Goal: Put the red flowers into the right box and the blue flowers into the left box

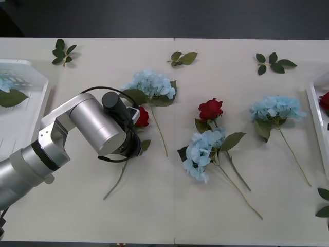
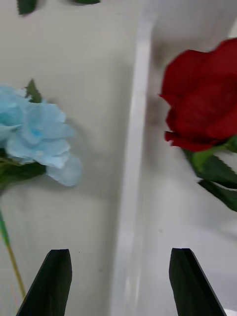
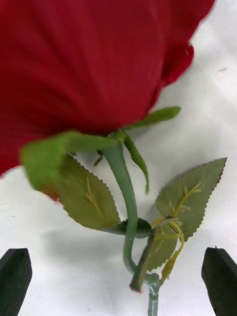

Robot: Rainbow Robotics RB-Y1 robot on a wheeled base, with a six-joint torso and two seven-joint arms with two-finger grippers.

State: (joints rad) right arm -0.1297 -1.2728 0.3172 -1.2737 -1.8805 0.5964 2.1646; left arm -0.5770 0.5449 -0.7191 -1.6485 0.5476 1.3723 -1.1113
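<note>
pale tabletop [image 1: 169,206]. left end effector [image 3: 118,281] released, fingers straddling red rose [image 1: 142,117] stem. step: grasp pending; next: clench, carry to right box [image 1: 316,110]. right end effector [image 2: 121,281] released over it.

Three red roses show: one beside the left arm [image 1: 142,117], one mid-bench [image 1: 211,109], one in the right tray [image 1: 325,101]. Four pale-blue hydrangeas: three on the bench [image 1: 152,83] [image 1: 203,152] [image 1: 277,108], one in the left tray [image 1: 5,84]. Four loose leaf sprigs [image 1: 64,51] [image 1: 183,58] [image 1: 274,63] [image 1: 324,201]. Two white trays [image 1: 38,105] [image 1: 314,98].
</note>
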